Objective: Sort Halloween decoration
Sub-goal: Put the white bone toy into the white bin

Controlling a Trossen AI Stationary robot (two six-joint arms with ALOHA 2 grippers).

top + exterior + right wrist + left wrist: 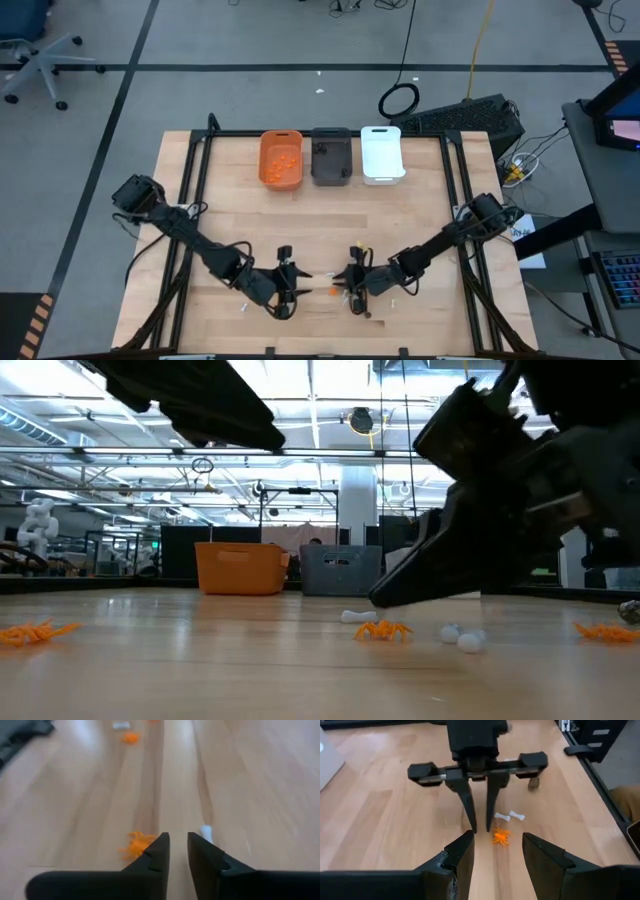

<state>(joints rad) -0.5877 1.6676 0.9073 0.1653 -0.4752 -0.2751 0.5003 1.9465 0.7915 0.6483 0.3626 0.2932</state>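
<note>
Facing one another low over the near middle of the tabletop (420, 215): both hands, with loose pieces lying between them.

- Left hand (291, 283): fingers apart, empty, aimed at an orange spider piece (500, 837) that lies just beyond its tips.
- Right hand (480, 827): fingers drawn close with only a narrow gap, nothing seen between them; tips down at the tabletop just beside the orange spider piece. Its own wrist view shows the piece (135, 845) off to one side of the fingers, not between them.
- White bone pieces (510, 815): several, two lying end to end just behind the spider, near the right hand's tips.
- Dark lump (534, 783): one, by the right hand's near side.
- Other orange pieces (38, 630): scattered on the near tabletop, well apart.
- Bins at the far edge, side by side: orange bin (281, 158), already holding orange pieces; dark grey bin (331, 155); white bin (382, 153).

Step in hand, as judged: picking up a single piece, most likely the orange spider, with sorting only partly done.

Next move calls for: centring one hand's fingers over the spider, closing without nudging the bones, and keeping the opposite hand clear; then carrying it to the orange bin.
</note>
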